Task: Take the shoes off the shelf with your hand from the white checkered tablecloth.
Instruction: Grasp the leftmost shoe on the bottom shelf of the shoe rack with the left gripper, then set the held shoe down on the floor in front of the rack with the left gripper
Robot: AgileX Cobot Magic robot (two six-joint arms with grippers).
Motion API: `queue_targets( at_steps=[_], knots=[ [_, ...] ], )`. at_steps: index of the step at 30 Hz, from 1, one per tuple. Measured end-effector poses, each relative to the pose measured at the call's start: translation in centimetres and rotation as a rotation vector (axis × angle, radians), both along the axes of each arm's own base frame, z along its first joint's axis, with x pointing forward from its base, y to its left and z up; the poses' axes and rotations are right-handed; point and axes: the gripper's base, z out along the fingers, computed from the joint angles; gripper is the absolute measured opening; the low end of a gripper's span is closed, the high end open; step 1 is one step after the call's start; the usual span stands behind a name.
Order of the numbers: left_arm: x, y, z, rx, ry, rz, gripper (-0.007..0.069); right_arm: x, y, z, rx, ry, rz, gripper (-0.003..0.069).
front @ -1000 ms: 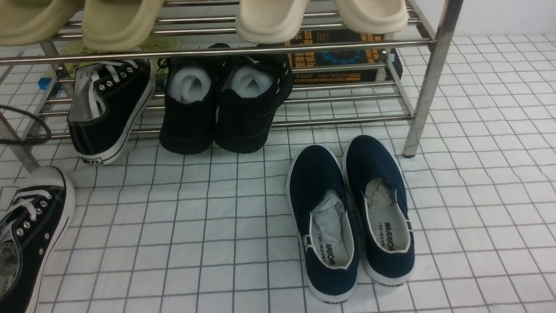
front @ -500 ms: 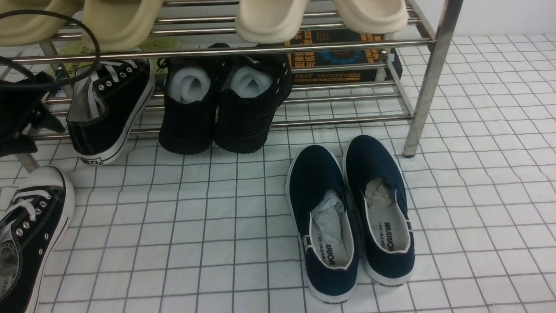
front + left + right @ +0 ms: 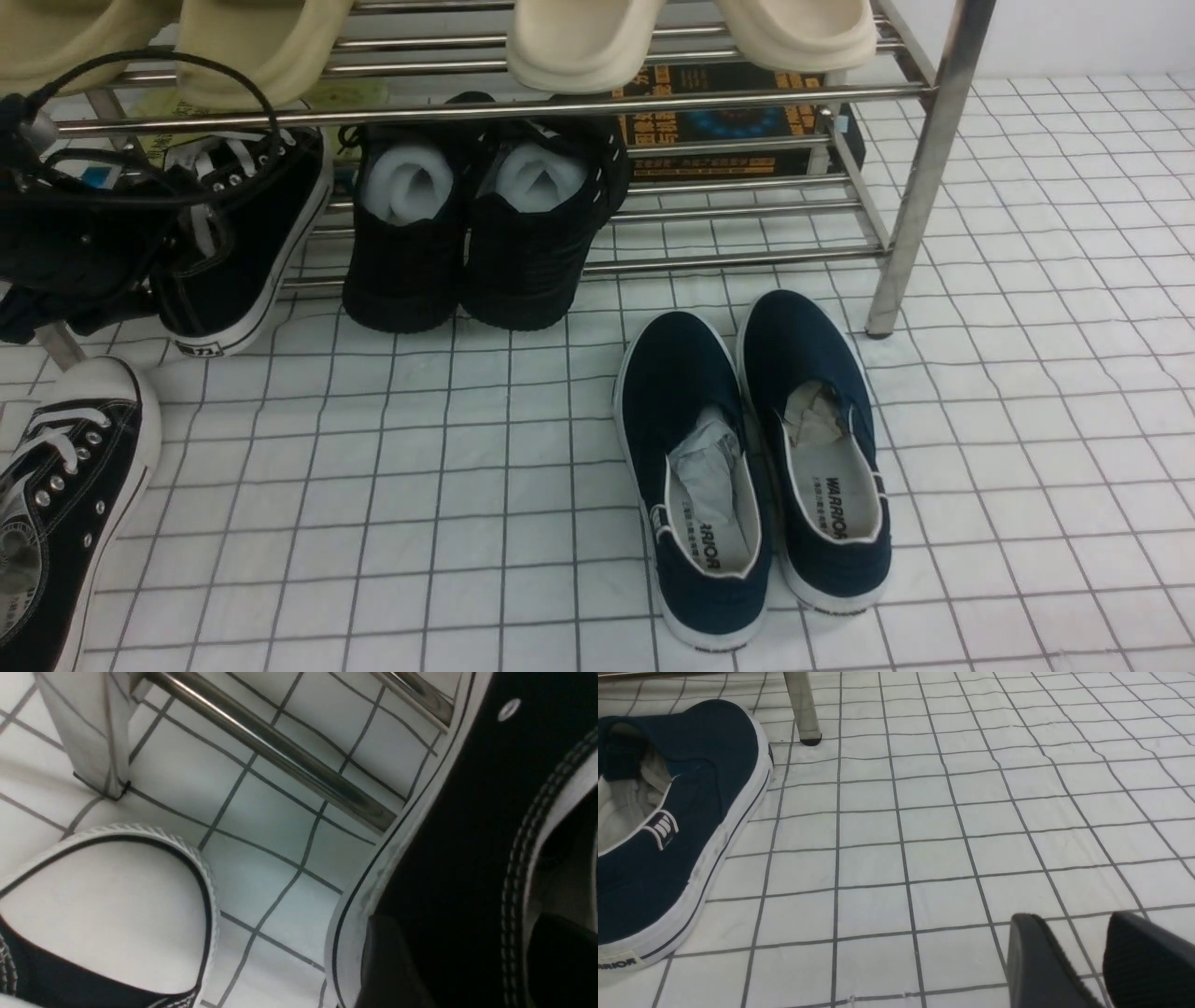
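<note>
Fingers of L gripper, newly in at rack, are straddling canvas shoe wall, wide apart, no grip seen, so lift-off prob. nearing.

Glossy metal shelf, matt black canvas sneakers, smooth rubber toe cap, wrinkled checkered cloth

The front view looks forward and down between the arms; the left wrist view sits much closer. Both share the black canvas sneakers
</note>
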Motion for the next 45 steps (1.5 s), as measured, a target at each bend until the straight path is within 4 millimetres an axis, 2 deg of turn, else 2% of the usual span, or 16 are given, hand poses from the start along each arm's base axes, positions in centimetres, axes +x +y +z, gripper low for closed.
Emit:
queue_targets(
  at_steps=[3, 5, 7, 10, 13, 17, 19, 20, 21, 22, 23, 29, 33, 37, 45],
  knots=[
    [0.2, 0.1, -0.4, 0.001, 0.004, 0.003, 0.0407, 0.0, 0.0, 0.0, 0.000, 0.000, 0.000, 0.0239],
    [0.3, 0.1, -0.7, 0.001, 0.014, 0.001, 0.0377, 0.0, 0.0, 0.0, 0.000, 0.000, 0.000, 0.0239],
    [0.3, 0.1, -1.1, 0.002, 0.034, -0.005, 0.0311, 0.0, 0.0, 0.0, 0.000, 0.000, 0.000, 0.0239],
    [0.1, 0.2, -1.8, 0.024, 0.084, -0.037, 0.0129, 0.0, 0.0, 0.0, 0.000, 0.000, 0.000, 0.0239],
    [-0.6, -0.1, -1.7, 0.033, 0.146, -0.081, 0.0030, 0.0, 0.0, 0.0, 0.000, 0.000, 0.000, 0.0239],
    [-2.1, -0.5, -0.6, 0.053, 0.211, -0.132, 0.0019, 0.0, 0.0, 0.0, 0.000, 0.000, 0.000, 0.0239],
    [-3.8, -0.5, 1.3, 0.092, 0.237, -0.165, 0.0019, 0.0, 0.0, 0.0, 0.000, 0.000, 0.000, 0.0239],
    [-4.0, -0.6, 1.7, 0.094, 0.237, -0.167, 0.0019, 0.0, 0.0, 0.0, 0.000, 0.000, 0.000, 0.0239],
    [-5.1, -0.6, 3.1, 0.118, 0.240, -0.181, 0.0019, 0.0, 0.0, 0.0, 0.000, 0.000, 0.000, 0.0239],
    [-5.2, -0.6, 3.0, 0.118, 0.247, -0.183, 0.0019, 0.0, 0.0, 0.0, 0.000, 0.000, 0.000, 0.0239],
    [-6.7, -0.8, 4.5, 0.134, 0.261, -0.198, 0.0019, 0.0, 0.0, 0.0, 0.000, 0.000, 0.000, 0.0239],
    [-10.3, -1.1, 6.2, 0.149, 0.392, -0.238, 0.0019, 0.0, 0.0, 0.0, 0.000, 0.000, 0.000, 0.0239],
    [-11.8, -1.2, 5.5, 0.146, 0.446, -0.243, 0.0019, 0.0, 0.0, 0.0, 0.000, 0.000, 0.000, 0.0239],
    [-13.6, -1.2, 3.5, 0.136, 0.530, -0.202, 0.0019, 0.0, 0.0, 0.0, 0.000, 0.000, 0.000, 0.0239],
    [-14.8, -0.9, 0.8, 0.134, 0.597, -0.123, 0.0020, 0.0, 0.0, 0.0, 0.000, 0.000, 0.000, 0.0239]
  ],
)
